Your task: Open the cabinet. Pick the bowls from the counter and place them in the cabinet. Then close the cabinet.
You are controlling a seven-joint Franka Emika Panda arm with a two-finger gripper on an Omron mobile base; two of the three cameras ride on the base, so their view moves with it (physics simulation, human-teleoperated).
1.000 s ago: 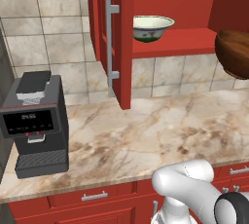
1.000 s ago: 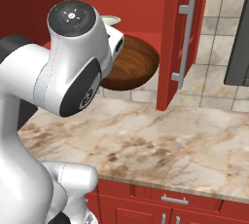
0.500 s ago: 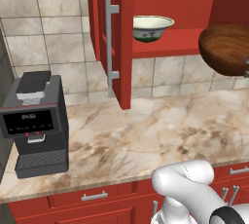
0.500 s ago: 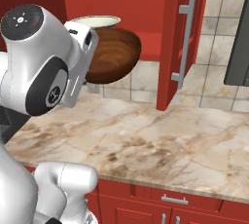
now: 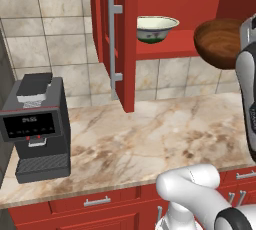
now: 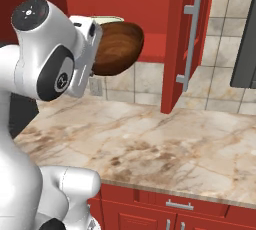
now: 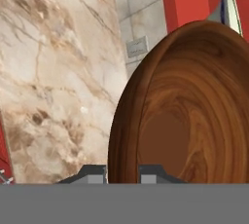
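The cabinet (image 5: 125, 34) is open, and the cream-green bowl (image 5: 157, 28) already sits on the red shelf (image 5: 172, 49) inside. So the step in hand looks like putting away the second bowl.

The pincer (image 7: 122, 173) is pinching the rim of the brown wooden bowl (image 7: 187, 106). One finger tip is on each side of the rim, close together. The wooden bowl is up in the air, tipped a little, right in front of the pincer. It hangs near the front edge of the shelf, not on it. The cream-green bowl is farther in, past the wooden one. The marble counter (image 5: 150, 139) lies well below the pincer, with no bowl left on the part I can see.

Next, I think the arm has to push the wooden bowl over the shelf, turn it flat, and let it down beside the cream-green bowl without bumping it. Then it must let go, pull back, and swing the doors shut by the long grey handle (image 5: 114, 49).

A black coffee machine (image 5: 35, 126) stands on the counter, far off to the side. Its little screen has marks on it, but they are too small to read. I see no other words or labels.
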